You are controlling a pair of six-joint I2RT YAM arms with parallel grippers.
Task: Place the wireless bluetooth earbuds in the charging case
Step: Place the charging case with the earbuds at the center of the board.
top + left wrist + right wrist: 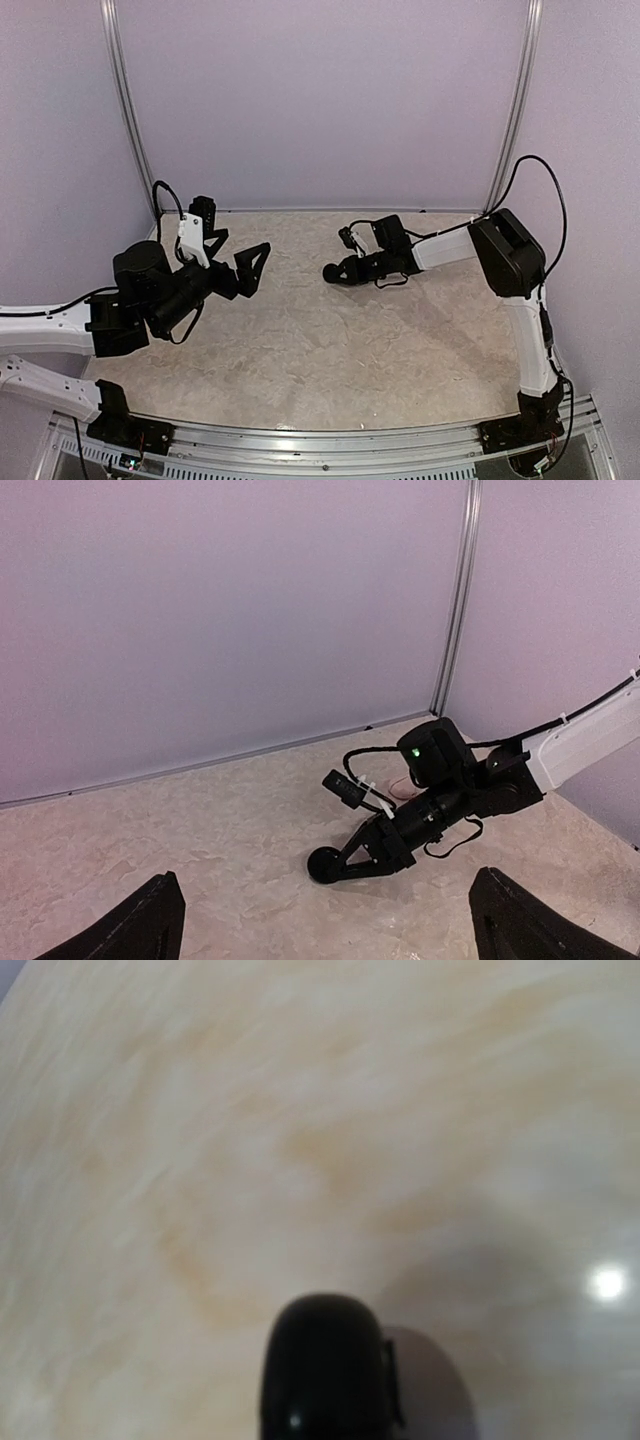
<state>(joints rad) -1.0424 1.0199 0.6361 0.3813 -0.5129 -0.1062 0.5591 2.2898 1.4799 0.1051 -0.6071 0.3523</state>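
Note:
The charging case (pixel 326 866) is a small round black puck resting on the marbled table, pinched at the tip of my right gripper (pixel 337 270), whose fingers close around it. In the right wrist view the case (pixel 325 1370) fills the bottom centre, blurred, and my own fingers do not show clearly. My left gripper (pixel 240 256) is open and empty, raised at the left and well apart from the case. Its fingers (pixel 150 925) show in the bottom corners of the left wrist view. The earbuds are not in view.
A pale pink round object (pixel 405 786) lies on the table just behind the right gripper. Pale walls with metal corner posts (pixel 125 110) enclose the back and sides. The right arm's cable (pixel 535 170) loops above its elbow.

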